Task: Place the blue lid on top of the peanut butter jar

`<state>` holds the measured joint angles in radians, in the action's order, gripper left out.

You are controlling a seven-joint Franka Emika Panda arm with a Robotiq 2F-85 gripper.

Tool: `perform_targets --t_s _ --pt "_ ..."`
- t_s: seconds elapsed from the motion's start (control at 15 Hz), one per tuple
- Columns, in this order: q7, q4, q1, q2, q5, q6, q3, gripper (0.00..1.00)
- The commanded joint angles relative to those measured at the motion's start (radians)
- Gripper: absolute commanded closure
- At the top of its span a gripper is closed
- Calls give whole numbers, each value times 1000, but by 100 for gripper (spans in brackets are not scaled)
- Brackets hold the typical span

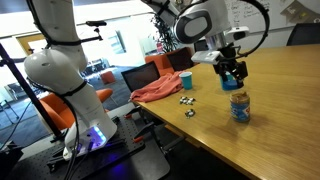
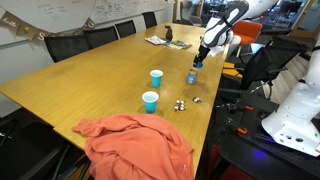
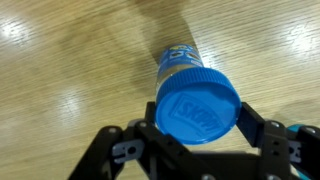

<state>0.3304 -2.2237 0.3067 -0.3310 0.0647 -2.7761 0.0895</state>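
The blue lid, a small flat round disc of bright-blue plastic with raised lettering on its face, sits between the fingers of the gripper. It is above and a little to one side of the peanut butter jar, a small clear cylinder with a blue label band. In the wrist view a dark finger lies against each side of the lid's rim, so the gripper looks clamped on the lid. The lid does not yet touch the jar's mouth. In an exterior view the gripper hangs just above the jar.

The main risk, as I judge it, is misalignment. If the lid comes down off-centre or tilted, one edge could catch the jar's rim. The lid would then sit cocked, or slide off onto the light wooden table once released. Pushing sideways on the narrow jar could also tip it, since nothing braces it. Letting go with the lid above the mouth could make it bounce off.

As to containers, the jar seems to hold tan-brown contents, though the fill level is unclear. Two blue plastic cups with white rims stand upright, well apart from the jar: the nearer cup and the farther cup. Whether anything is in them can't be made out.
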Motion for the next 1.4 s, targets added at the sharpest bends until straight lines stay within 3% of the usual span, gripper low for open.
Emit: perform_targets --t_s 0.0,0.4,0.8,1.33 --pt "-14 -10 3 -25 0 -64 8 46" --pt "-9 13 28 -89 19 -129 -23 46" --pt "-4 31 86 -133 55 -210 -108 46" --pt "-35 51 91 -145 41 -187 -94 46"
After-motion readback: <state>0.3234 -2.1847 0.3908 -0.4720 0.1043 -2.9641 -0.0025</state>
